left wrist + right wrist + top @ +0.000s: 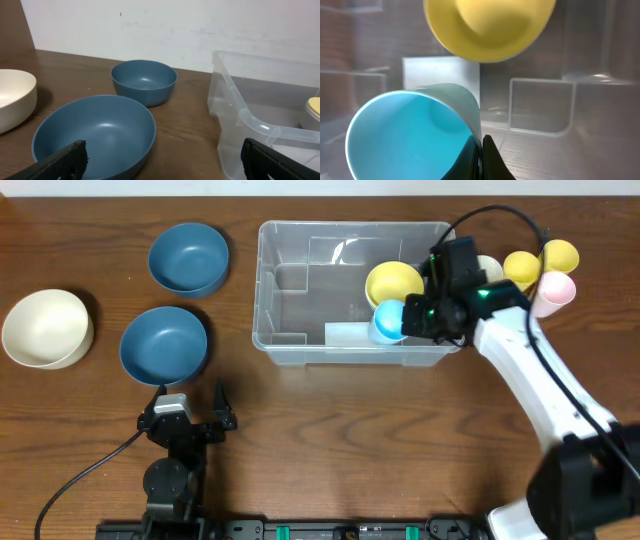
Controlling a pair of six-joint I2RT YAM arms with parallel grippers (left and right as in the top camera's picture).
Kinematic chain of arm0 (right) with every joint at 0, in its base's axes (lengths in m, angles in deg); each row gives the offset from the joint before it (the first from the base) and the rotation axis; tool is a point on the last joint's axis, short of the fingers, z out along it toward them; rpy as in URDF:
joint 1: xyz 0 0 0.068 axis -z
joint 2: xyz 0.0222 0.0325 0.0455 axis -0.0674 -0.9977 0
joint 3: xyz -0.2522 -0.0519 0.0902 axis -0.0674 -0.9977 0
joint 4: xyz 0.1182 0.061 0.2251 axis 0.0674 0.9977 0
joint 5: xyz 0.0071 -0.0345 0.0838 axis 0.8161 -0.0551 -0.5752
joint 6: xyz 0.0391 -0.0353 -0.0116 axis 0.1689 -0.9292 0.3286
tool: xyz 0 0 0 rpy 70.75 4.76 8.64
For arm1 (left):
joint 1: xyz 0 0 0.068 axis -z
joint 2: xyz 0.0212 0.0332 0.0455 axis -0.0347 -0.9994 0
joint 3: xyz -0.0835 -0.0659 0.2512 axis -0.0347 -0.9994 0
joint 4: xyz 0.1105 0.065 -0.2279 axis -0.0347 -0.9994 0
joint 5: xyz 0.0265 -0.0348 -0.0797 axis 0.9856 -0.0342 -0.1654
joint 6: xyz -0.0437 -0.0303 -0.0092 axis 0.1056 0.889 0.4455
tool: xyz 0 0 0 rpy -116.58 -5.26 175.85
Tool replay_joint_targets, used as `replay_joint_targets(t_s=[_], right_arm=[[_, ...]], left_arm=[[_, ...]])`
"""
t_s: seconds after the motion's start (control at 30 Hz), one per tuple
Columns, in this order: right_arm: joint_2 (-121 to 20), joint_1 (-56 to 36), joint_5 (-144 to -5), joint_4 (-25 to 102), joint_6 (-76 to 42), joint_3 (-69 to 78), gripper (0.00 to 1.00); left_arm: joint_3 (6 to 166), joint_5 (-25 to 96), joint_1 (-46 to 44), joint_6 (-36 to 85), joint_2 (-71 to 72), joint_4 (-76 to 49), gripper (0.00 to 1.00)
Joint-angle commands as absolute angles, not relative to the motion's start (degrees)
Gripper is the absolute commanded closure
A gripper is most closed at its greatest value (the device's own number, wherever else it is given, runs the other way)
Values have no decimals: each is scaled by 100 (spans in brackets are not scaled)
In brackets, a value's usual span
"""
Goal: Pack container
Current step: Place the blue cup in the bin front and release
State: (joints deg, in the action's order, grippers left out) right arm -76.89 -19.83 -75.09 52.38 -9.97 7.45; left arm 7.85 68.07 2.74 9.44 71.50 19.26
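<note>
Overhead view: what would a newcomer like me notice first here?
The big clear container in the middle, where the right gripper reaches in, pinching the rim of a light blue cup beside a yellow bowl. Left of it sit two blue bowls and a cream bowl, with the left gripper open below them.

Overhead: I look straight down from high above, whole table (320, 470) in frame.
Left wrist: low, near-level, close in front of the blue bowls (95, 132), facing the wall (175, 25).
Right wrist: very close, looking into the container (540, 110) (a cup (410, 137) fills my view).
Shared: container in all three.
</note>
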Motion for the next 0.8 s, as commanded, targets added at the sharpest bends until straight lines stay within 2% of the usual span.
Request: replay_joint_targets(t_s=[0.0,0.27,0.37,0.43,0.5,0.77], right_arm=[[-8048,-2044,-7456,5214,-1163,761,99],[-8616,-2042,-7229,5146,-1203,761,98],[-8625,-2044,-7233,5063,-1340,767,87],[-8607,-2044,-7253,5070,-1467,822,74],[-8596,-2044,-7351,5173,-1596,966,67],[-8231,-2042,-7494,6241,-1854,2389,65]], left_arm=[[654,6919,296,933,7177,1736,2],[654,6919,296,933,7177,1736,2],[654,6919,296,933,7177,1736,2],[654,6919,296,933,7177,1736,2],[654,6919,296,933,7177,1736,2],[654,6919,296,933,7177,1736,2]])
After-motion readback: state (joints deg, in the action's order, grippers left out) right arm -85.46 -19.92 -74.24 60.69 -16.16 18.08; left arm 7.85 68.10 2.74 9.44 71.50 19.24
